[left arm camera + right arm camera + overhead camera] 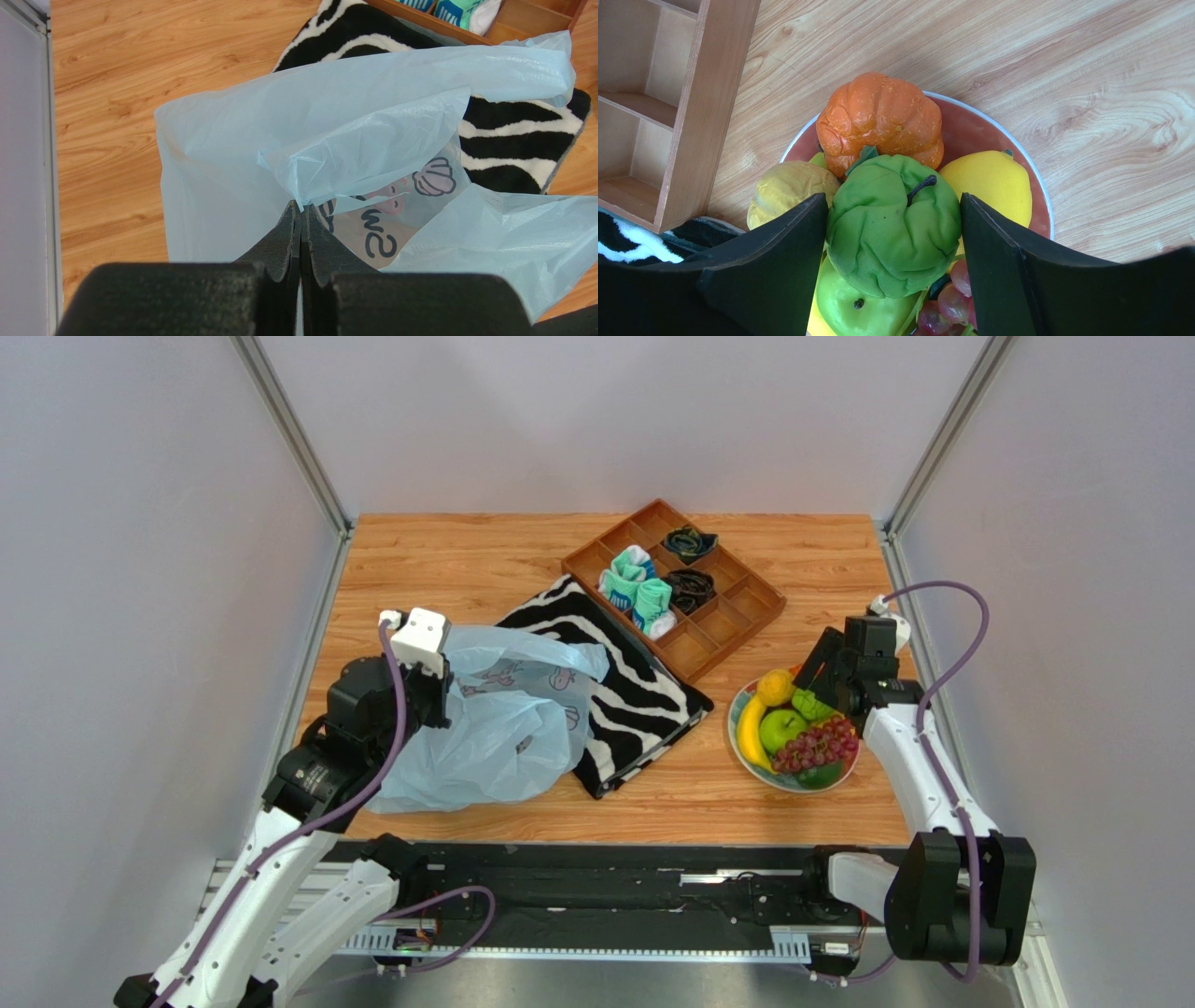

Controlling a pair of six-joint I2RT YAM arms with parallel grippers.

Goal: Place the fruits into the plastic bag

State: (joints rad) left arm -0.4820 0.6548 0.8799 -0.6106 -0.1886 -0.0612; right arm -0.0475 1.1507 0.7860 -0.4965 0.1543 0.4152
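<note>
A wooden table [463,574] stands between grey walls [631,420]. On its left lies the light-blue plastic bag [491,735], overlapping a zebra cloth [638,686]. The left gripper [300,213] is pinched together on a fold of the bag. At right, the fruits [788,728] heap on a plate [976,133]. The right gripper [892,210] is spread wide, straddling a lumpy green fruit [892,238].

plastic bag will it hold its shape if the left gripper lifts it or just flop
Probably floppy: the plastic bag is thin creased film draped over the zebra cloth. Likely very light, being see-through. It might slip, since the left gripper pinches only a small fold.
</note>
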